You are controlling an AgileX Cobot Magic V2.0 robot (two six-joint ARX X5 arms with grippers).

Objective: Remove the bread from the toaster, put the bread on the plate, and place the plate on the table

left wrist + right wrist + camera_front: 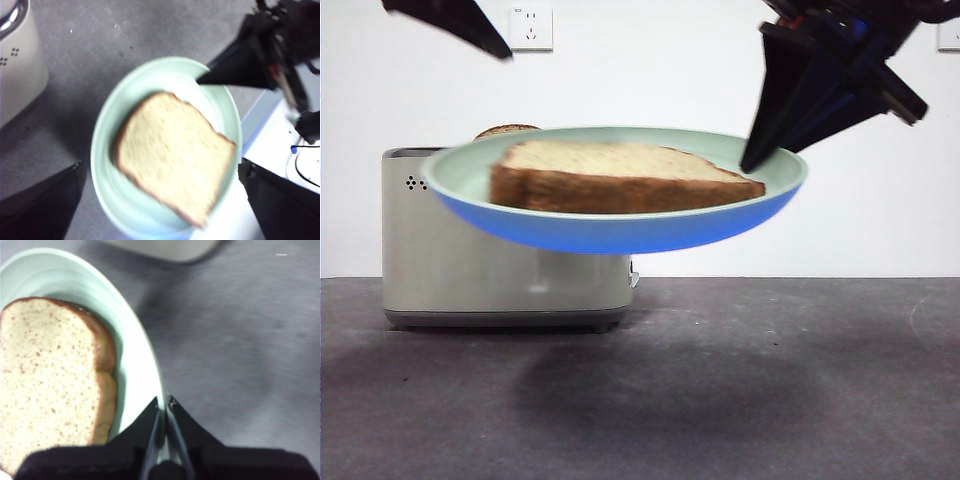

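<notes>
Grey table (pixel 820 400), tan brown-crusted bread (pixel 610 172)

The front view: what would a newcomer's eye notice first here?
The plate hangs in the air above the table, carrying the bread flat on it. The right gripper is shut on the plate's rim, at its right end in the front view. Behind stands the toaster, with a second slice showing at its top; the left gripper hovers open above the plate.

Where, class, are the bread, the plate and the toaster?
bread (pixel 620 160): front view, pale top face.
plate (pixel 620 235): front view, blue underside.
toaster (pixel 470 270): front view, cream side wall.
</notes>
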